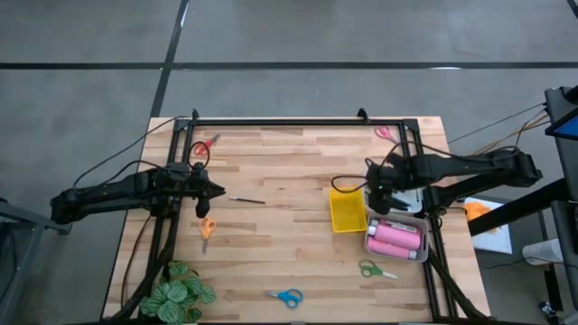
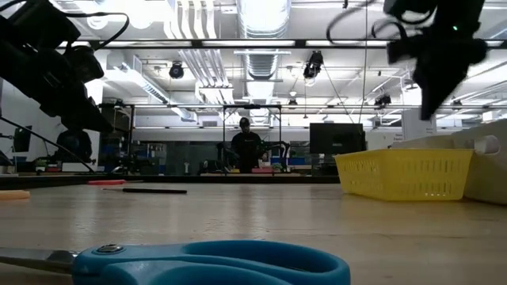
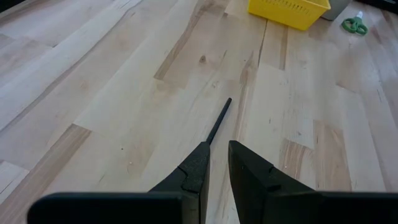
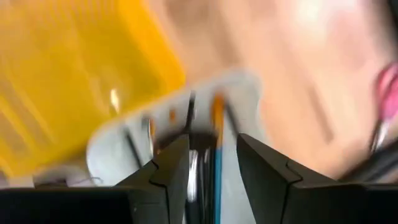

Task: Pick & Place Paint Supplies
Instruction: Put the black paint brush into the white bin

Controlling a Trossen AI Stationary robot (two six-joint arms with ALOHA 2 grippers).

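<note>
A thin dark brush [image 1: 246, 200] lies flat on the wooden table just beyond the tips of my left gripper [image 1: 215, 191], whose fingers stand a narrow gap apart with nothing between them [image 3: 217, 160]. In the left wrist view the brush [image 3: 219, 121] points away from the fingertips. My right gripper [image 1: 379, 194] hangs open above a white tray [image 4: 124, 149] that holds several brushes [image 4: 216, 149]; that view is blurred. Pink paint bottles [image 1: 396, 239] lie in a second white tray. Scissors lie flat about the table: red [image 1: 203, 147], orange [image 1: 207, 227], blue [image 1: 285, 297].
A yellow tray [image 1: 347, 209] stands left of the white trays. Green scissors [image 1: 375, 269] and pink scissors [image 1: 386, 134] lie on the right half. A leafy plant [image 1: 178, 293] sits at the near left corner. A black frame [image 1: 298, 122] runs along the far edge.
</note>
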